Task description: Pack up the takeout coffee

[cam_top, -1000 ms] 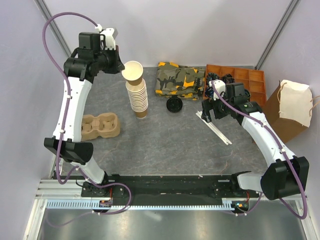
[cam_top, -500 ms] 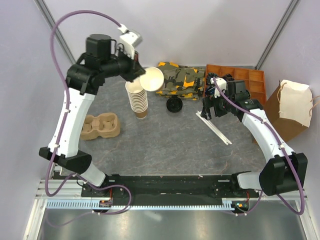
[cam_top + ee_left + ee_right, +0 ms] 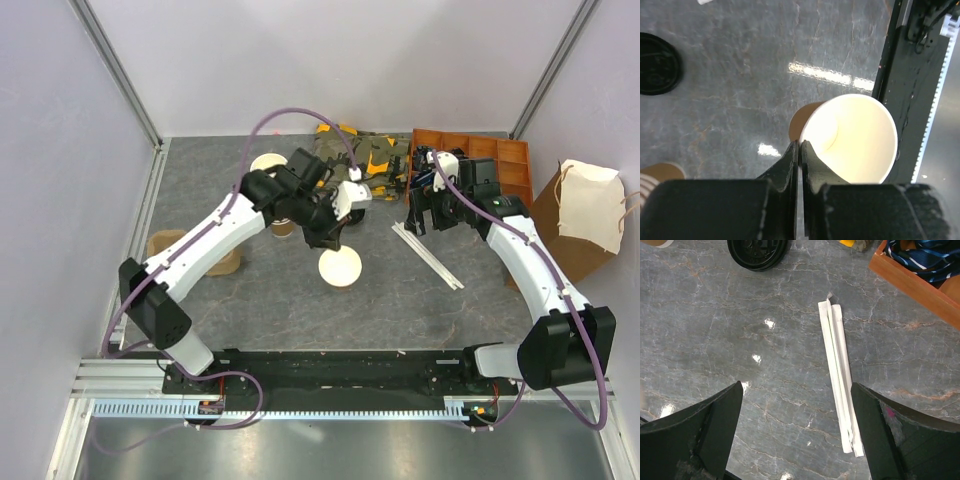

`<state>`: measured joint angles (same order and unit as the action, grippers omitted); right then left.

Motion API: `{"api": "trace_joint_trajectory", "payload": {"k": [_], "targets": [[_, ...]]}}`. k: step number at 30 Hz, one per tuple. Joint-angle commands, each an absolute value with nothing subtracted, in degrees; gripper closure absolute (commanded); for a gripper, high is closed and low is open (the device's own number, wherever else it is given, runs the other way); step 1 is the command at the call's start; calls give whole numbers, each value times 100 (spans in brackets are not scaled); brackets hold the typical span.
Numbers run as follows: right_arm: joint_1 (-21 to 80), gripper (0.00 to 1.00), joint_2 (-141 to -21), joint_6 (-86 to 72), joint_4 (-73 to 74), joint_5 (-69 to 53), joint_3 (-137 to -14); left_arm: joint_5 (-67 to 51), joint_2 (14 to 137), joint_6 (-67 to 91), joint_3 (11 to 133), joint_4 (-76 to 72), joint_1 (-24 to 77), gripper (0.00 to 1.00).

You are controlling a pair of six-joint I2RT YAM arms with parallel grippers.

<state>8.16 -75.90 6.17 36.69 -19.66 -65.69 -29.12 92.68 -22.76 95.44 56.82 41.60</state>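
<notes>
Left gripper [image 3: 800, 144]: jaws nearly closed, pinching the wall of the brown paper cup [image 3: 855, 140] at its rim. The cup's mouth faces up with the cream interior showing. It is held above the middle of the table [image 3: 400, 300], nearer the arm bases than the cup stack [image 3: 268, 162].

Right gripper [image 3: 796, 386]: jaws spread wide, holding nothing, above the paper-wrapped straws [image 3: 837, 375]. A black lid [image 3: 757, 247] lies beyond them.

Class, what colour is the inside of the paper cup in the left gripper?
Cream-white; the paper cup shows best in the left wrist view.
</notes>
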Motion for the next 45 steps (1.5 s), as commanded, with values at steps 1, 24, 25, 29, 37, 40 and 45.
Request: {"api": "trace_joint_trajectory", "payload": {"k": [1,24,25,29,37,40,45], "targets": [[782,2,-7567,440,3463,-1977,-6715,-3059,9351,-2699,9062,4984,4456,91],[562,2,-7400,167,3234,-2426,-6390,-3059,10301,-2259,8271,3524,4676,86],[554,2,-7418,167,3243,-2434,-6398,-3067,10301,-2259,8227,3516,4684,85],[562,2,-7479,167,3243,-2487,-6451,-3076,10318,-2303,8112,3507,4684,81],[554,2,-7559,167,3261,-2549,-6504,-2919,10318,-2259,8156,3463,4667,68],[554,2,-7602,176,3261,-2619,-6548,-2857,10196,-2215,8261,3472,4632,55],[545,2,-7900,141,3200,-2777,-6750,-3076,9547,-1969,9076,3989,4500,16]]}}
